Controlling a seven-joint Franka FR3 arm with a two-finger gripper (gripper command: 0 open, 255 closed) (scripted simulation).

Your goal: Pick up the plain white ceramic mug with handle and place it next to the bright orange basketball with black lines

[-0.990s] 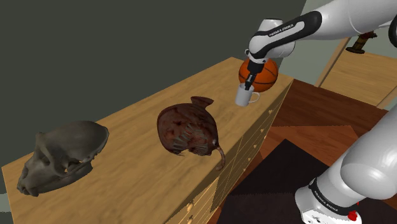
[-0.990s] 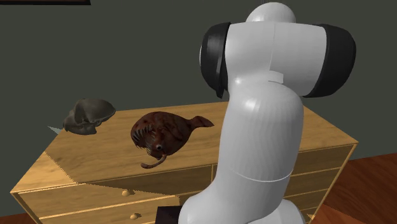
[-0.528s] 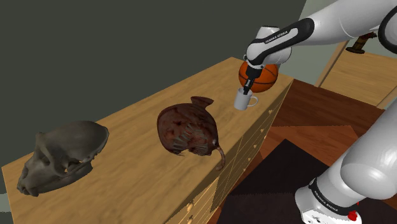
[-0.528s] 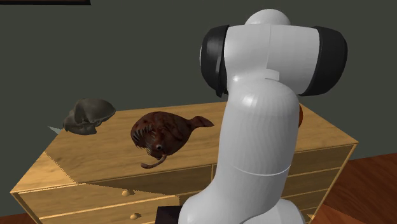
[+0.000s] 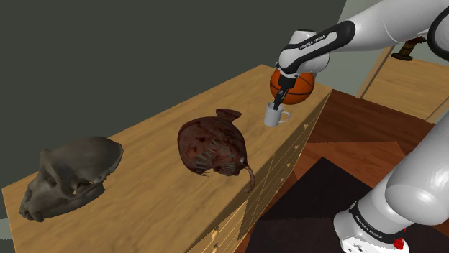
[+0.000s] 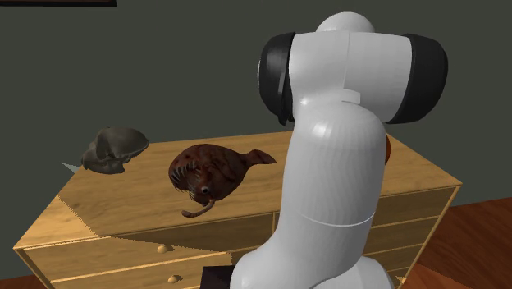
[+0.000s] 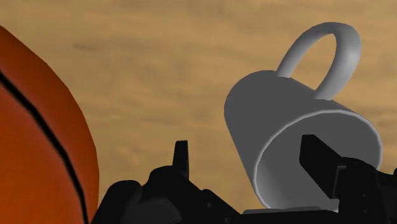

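White mug (image 5: 272,116) stands upright on the wooden dresser (image 5: 158,136), just beside the orange basketball (image 5: 303,85), toward the shoulder view's left. My gripper (image 5: 280,98) is spread apart, one finger inside the mug's rim, gripping nothing.

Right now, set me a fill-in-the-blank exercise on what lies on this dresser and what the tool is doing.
The mug stands on the dresser beside a ball coloured ____ with black lines. One finger of the tool reaches ____ the mug. The tool is ____, not shut. Between the mug and the skull lies a brown ____.
Missing words: orange; inside; open; fish.
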